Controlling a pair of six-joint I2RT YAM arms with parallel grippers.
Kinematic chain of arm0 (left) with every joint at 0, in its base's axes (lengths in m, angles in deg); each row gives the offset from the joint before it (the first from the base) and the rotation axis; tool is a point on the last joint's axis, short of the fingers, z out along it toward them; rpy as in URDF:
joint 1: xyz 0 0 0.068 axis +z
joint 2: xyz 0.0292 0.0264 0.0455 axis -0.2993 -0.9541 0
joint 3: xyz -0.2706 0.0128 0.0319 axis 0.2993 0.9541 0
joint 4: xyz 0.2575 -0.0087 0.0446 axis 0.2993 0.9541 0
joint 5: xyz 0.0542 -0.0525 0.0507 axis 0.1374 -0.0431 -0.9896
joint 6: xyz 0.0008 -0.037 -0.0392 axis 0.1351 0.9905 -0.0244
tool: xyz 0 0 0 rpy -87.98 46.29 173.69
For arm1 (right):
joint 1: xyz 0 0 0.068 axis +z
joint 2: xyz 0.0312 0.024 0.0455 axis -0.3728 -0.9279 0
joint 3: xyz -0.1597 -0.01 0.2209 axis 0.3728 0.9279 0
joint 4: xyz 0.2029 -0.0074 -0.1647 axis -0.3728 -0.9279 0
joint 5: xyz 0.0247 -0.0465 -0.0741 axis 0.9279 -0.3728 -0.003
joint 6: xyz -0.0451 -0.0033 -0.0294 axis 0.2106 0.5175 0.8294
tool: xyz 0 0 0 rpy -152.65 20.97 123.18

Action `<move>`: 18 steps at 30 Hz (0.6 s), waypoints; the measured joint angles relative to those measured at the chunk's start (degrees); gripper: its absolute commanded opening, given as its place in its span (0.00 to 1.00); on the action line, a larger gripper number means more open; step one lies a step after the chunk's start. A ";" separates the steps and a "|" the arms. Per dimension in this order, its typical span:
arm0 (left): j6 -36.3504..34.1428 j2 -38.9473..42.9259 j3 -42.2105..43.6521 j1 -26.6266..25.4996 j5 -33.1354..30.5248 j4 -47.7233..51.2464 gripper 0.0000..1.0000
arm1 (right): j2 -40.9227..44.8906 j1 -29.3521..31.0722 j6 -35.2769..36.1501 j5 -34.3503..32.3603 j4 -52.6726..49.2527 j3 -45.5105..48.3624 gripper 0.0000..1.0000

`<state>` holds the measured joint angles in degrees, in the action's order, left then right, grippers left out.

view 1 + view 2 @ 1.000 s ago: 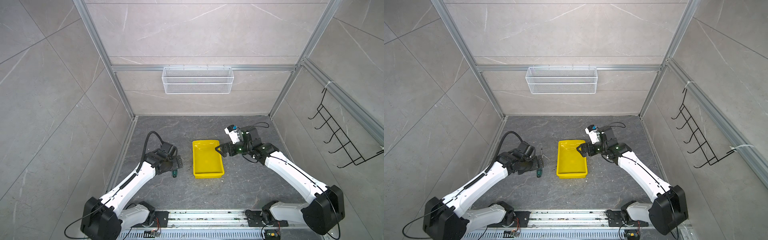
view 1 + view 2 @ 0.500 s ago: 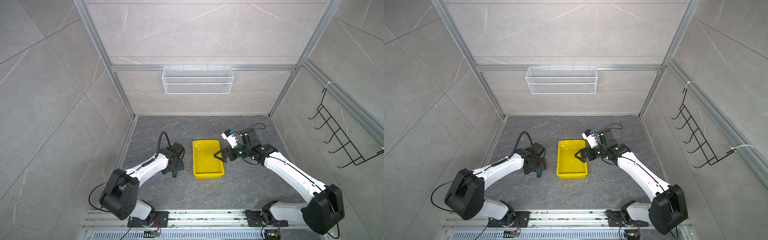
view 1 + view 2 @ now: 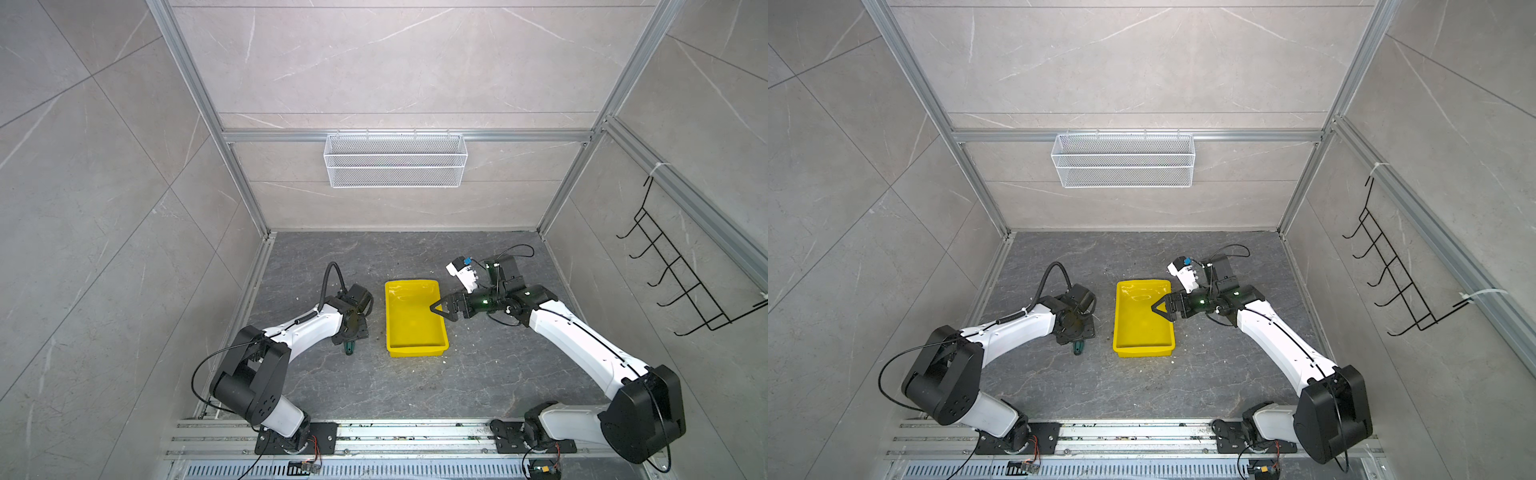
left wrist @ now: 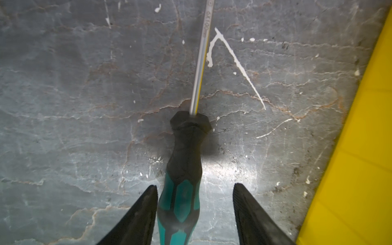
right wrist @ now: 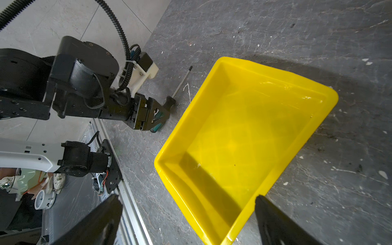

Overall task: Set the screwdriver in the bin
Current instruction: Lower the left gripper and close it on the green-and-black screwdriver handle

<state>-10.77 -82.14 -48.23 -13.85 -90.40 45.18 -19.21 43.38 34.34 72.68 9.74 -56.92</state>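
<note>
Both top views are bright and evenly lit. In the left wrist view, glare whitens the worktop [image 4: 229,169] beside the screwdriver [image 4: 182,169] and its soft shadow.

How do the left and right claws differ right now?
The left claw points down at the floor, its fingers either side of the screwdriver handle; the right claw hangs over the edge of the bin, empty. The left claw's gap is narrow, one finger close against the handle and the other apart from it; the right claw's is wide. Both are open, and neither holds anything.
</note>
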 measured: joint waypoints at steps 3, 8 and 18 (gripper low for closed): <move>-0.72 -0.63 0.04 0.00 0.00 -0.50 0.53 | 0.00 -0.04 0.00 0.13 0.00 0.07 1.00; -1.03 -1.29 1.25 0.00 0.00 -1.07 0.49 | 0.02 -0.04 0.00 0.13 -0.02 0.46 1.00; -1.01 -0.04 5.53 0.02 0.20 -4.39 0.39 | 1.81 -0.04 -0.15 0.13 0.00 0.52 1.00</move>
<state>-11.78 -82.18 -42.70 -13.83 -90.21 40.79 -17.40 43.34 34.19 72.81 9.74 -56.40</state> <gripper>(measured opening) 0.401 0.995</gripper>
